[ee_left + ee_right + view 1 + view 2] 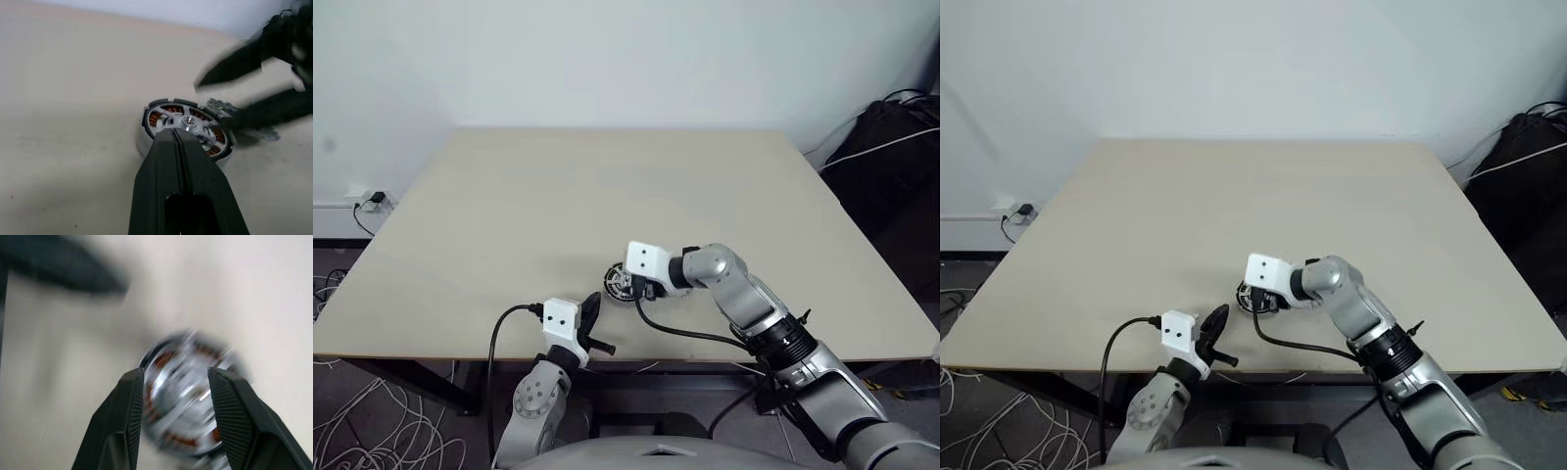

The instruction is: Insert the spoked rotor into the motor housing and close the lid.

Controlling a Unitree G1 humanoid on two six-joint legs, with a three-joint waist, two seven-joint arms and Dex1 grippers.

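Copper-wound motor housing (183, 128) lies flat, face up

The right arm (773, 328) is made of rounded silver-grey metal segments, with a black ribbed ring between two of them. At each wrist sits a white box with two small dark holes. A thick black cable curves from the right box back along the arm; another black cable loops out of the left box. The left arm (536, 397) is grey, with a round joint showing small screws. Each claw has two black fingers; the right claw (176, 382) has ribbed inner pads (226, 406).
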